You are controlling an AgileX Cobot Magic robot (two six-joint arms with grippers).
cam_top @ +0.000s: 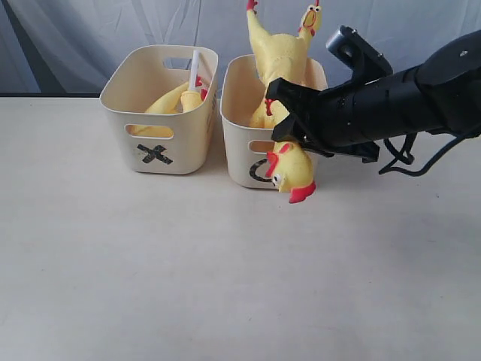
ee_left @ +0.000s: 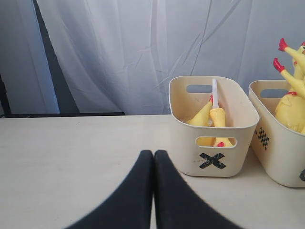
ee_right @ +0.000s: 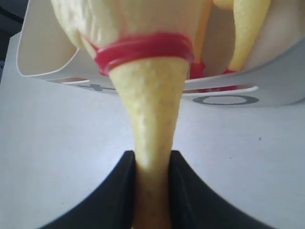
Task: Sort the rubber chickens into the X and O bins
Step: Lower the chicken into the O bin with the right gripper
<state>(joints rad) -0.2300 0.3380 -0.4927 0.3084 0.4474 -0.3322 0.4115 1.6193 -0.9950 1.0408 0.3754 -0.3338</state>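
Chicken (cam_top: 294, 171) overhangs O bin (cam_top: 239, 154) rim, mid-frame.
Right gripper (ee_right: 152, 164) clamps its neck; released here it may fall outside, though depth is unclear.

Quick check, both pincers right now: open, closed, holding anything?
Left pincer: closed, holding nothing.
Right pincer: closed on a rubber chicken, gripping its neck.

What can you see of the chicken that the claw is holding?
It's a yellow chicken, bumpy and rubbery-looking, with a red neck band and red bits on its head. The right claw is shut on its long neck. Its head dangles upside down in front of the O bin, while its body end reaches over that bin's rim.
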